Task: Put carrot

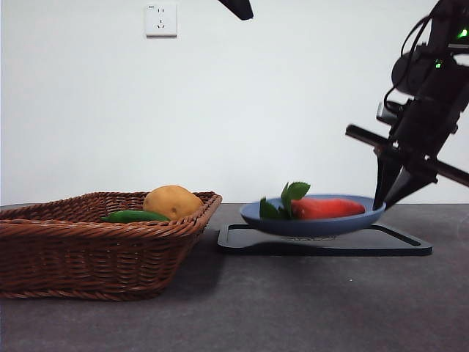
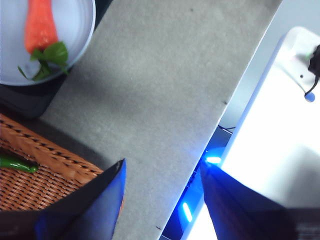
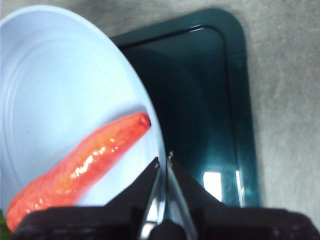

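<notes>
Right pincer (image 1: 387, 199) at the near-side rim of a blue plate (image 1: 315, 222), its two black jaws pressed together with the plate's thin edge caught between them, as the right wrist view shows (image 3: 163, 161). The plate rides tilted and lifted slightly above a dark tray (image 1: 326, 242), which lies flat on the grey table (image 1: 293, 308) directly below the pincer. Carrot (image 1: 327, 208) lies inside the plate, its tapered orange-red tip just beside the clamped jaws, its green leaves (image 1: 287, 199) at the end farthest from them. Well away from the right pincer, past the plate, a wicker basket (image 1: 102, 246) holds a yellow-tan potato (image 1: 172, 202) and a long green vegetable (image 1: 134, 216). Left pincer (image 2: 162, 172) hangs high with jaws spread apart and nothing between them, above the table edge, basket corner just beside one jaw. White wall socket (image 1: 161, 20) on the back wall; no lettering legible on it, nor on plate, tray or basket.
</notes>
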Available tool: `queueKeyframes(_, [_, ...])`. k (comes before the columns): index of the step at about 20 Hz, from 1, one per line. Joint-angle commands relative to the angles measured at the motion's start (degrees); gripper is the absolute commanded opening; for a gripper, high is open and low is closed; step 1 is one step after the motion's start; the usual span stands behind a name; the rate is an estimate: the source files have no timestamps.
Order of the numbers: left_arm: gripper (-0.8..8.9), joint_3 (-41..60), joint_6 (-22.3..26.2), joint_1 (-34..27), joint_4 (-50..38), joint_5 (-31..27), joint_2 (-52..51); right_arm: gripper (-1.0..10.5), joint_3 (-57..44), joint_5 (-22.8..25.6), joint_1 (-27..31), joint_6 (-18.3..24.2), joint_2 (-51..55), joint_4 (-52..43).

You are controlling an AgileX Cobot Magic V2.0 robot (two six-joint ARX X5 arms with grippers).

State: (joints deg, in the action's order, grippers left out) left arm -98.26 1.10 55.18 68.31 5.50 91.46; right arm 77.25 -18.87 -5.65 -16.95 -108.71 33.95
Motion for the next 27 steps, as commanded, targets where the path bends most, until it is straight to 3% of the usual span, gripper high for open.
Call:
queueKeyframes(1, [2.64,-1.25,0.66,0.61,-0.72,0.04,0.7,0.1,1.07,-0.07,0.09,-0.17,-2.38,-0.52])
queueKeyframes(3, [2.64,-1.25,0.66,0.61,-1.42,0.04,0.7,0.3,1.07,-0.04,0.31,0.13,-2.99,-0.46])
queueKeyframes(7, [2.64,-1.25,0.66,0.61,-4.35,0.04,0.7,2.0,1.07,-0.13,0.28,1.25,-2.99,-0.55])
queueKeyframes(10, [2.64,-1.25,0.68,0.61,-7.93,-0.9,0.7,2.2,1.09,-0.46,0.74,1.4,-2.1,-0.39])
queueKeyframes(12, [2.56,-1.25,1.01,0.61,-13.38,-4.46,0.7,2.2,1.09,-0.48,1.49,1.44,0.57,1.22])
queueKeyframes(14, [2.56,-1.25,4.68,0.55,-19.91,-11.04,0.7,2.2,1.09,-0.24,2.54,1.4,4.5,3.13])
queueKeyframes(16, [2.56,-1.25,6.93,-0.15,-29.24,-21.27,0.7,2.2,1.09,-0.02,3.76,1.44,9.6,5.62])
queueKeyframes(18, [1.87,-1.25,6.84,-1.05,-38.4,-28.72,0.7,1.7,1.09,1.42,4.33,2.45,14.71,7.8])
queueKeyframes(20, [0.16,-1.25,6.86,-2.51,-44.15,-29.55,0.7,0.9,1.09,6.32,4.35,5.01,19.78,9.99])
queueKeyframes(22, [0.06,-1.25,6.21,-4.68,-45.05,-29.2,0.7,0.0,1.01,9.66,3.61,6.99,24.7,11.39])
queueKeyframes(27, [0.06,-1.2,4.68,-10.1,-38.25,-29.07,-1.38,0.0,-0.37,14.43,-0.13,8.04,34.62,11.54])
